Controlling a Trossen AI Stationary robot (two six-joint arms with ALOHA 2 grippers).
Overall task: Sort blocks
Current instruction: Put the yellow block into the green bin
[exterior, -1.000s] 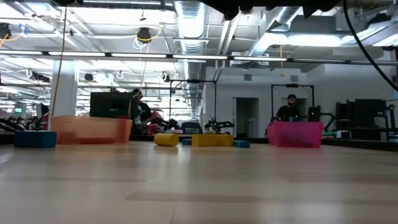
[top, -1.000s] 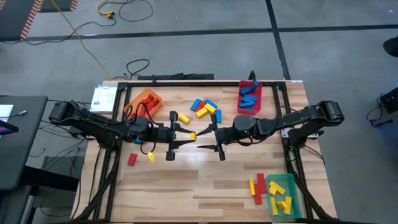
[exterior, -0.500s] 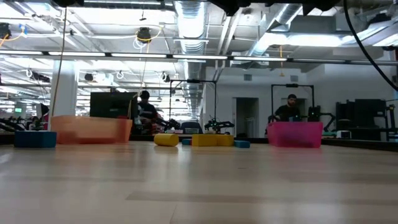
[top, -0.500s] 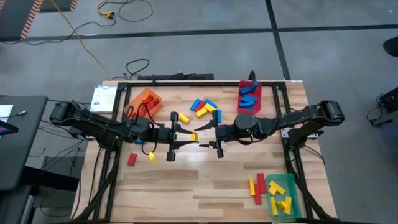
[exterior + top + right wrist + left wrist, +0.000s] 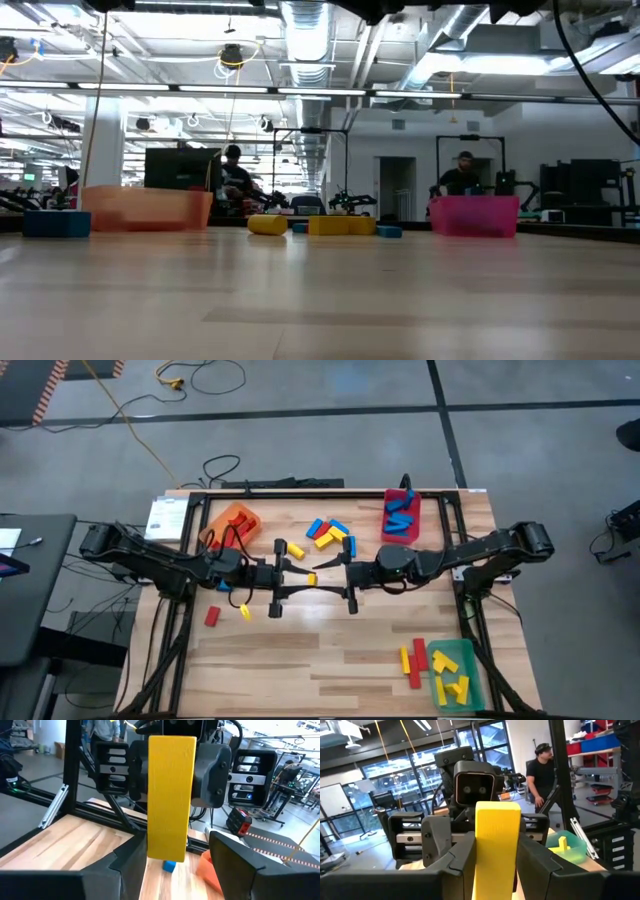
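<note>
Two grippers meet mid-desk (image 5: 300,645): the left gripper (image 5: 292,579) clamps a yellow block (image 5: 496,847) while the right gripper (image 5: 346,581) spreads wide around it, seemingly for a handover toward the green bin (image 5: 452,663).

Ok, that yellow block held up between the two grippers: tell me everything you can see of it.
The yellow block is a plain, solid-coloured rectangular bar, smooth and matte, with no marks. It is off the table, above the middle of the board. The left gripper is shut on one end, a dark finger against each side. The block stands upright, a long side towards the right gripper, whose open fingers flank it; whether they touch it I cannot tell.
</note>
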